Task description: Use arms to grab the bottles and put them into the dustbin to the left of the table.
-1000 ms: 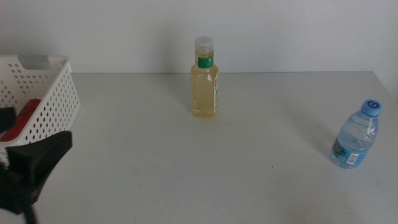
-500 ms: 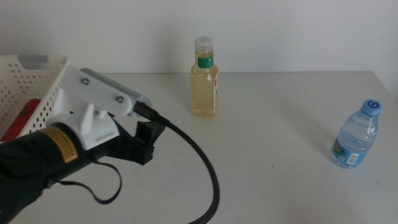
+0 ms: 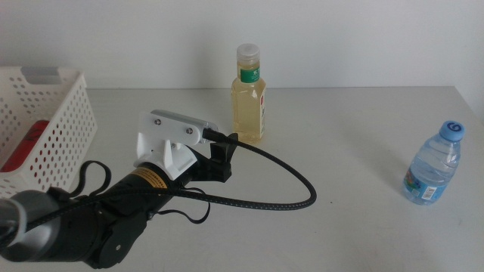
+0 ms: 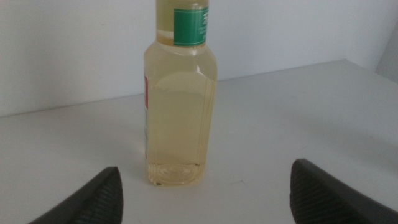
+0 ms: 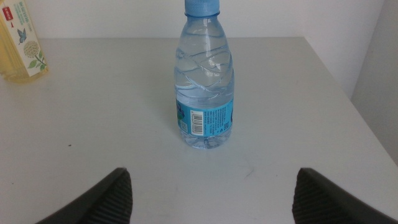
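A plain white wall backs a broad off-white surface (image 3: 333, 143), bare except for the task's things. The white perforated dustbin (image 3: 72, 125) sits at the far left of the middle view, with something red already lying inside it (image 3: 26, 143). The yellow-liquid bottle (image 3: 248, 94) stands upright at upper centre, close to the wall, and the blue-capped water bottle (image 3: 435, 165) stands upright at the right edge, well apart from it.

The left arm (image 3: 113, 211) comes in from the lower left of the frame, its thick black cable (image 3: 287, 189) looping across the surface. The step in hand looks like the approach to the yellow-liquid bottle. The left tool (image 3: 219, 155) sits just short of it, apart from it. In the left wrist view the two jaws stand wide, one at each lower corner, with nothing between them, and the bottle (image 4: 180, 118) stands ahead, somewhat left of the middle of the gap.

To do this well, the tool should shift so the bottle is centred, go forward level until the jaws flank the body below the green label, then close squarely on the flat sides. Nudging a tall, narrow bottle with one jaw first could tip it.

The right tool (image 5: 211, 205) waits near the water bottle (image 5: 205, 87), spread wide and holding nothing.
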Controlling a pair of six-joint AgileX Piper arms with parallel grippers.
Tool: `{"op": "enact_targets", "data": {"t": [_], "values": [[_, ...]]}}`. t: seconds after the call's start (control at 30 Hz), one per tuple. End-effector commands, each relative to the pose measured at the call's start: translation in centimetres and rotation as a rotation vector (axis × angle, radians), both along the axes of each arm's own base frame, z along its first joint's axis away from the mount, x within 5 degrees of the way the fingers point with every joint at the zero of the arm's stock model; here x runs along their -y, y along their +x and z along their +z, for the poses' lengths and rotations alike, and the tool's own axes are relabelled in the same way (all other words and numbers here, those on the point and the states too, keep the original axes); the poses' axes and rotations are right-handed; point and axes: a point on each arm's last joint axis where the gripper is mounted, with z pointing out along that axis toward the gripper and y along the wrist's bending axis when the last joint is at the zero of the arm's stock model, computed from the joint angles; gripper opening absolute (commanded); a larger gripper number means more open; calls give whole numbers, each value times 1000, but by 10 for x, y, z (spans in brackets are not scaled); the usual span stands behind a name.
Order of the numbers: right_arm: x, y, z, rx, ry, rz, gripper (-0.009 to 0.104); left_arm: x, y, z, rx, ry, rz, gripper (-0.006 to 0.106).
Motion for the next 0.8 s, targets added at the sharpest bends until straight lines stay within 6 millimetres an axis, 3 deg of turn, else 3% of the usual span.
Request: {"op": "enact_targets", "data": {"t": [0.0,0.27,0.43,0.77], "values": [[1,0,11,107,-31,-12,66,3,7,20,168,-120,29,89],[1,0,11,107,-31,-12,66,13,29,9,138,-68,49,90],[1,0,11,107,-31,-12,66,22,62,14,45,10,27,90],[1,0,11,107,-31,-12,66,35,112,18,99,-21,-18,90]]}}
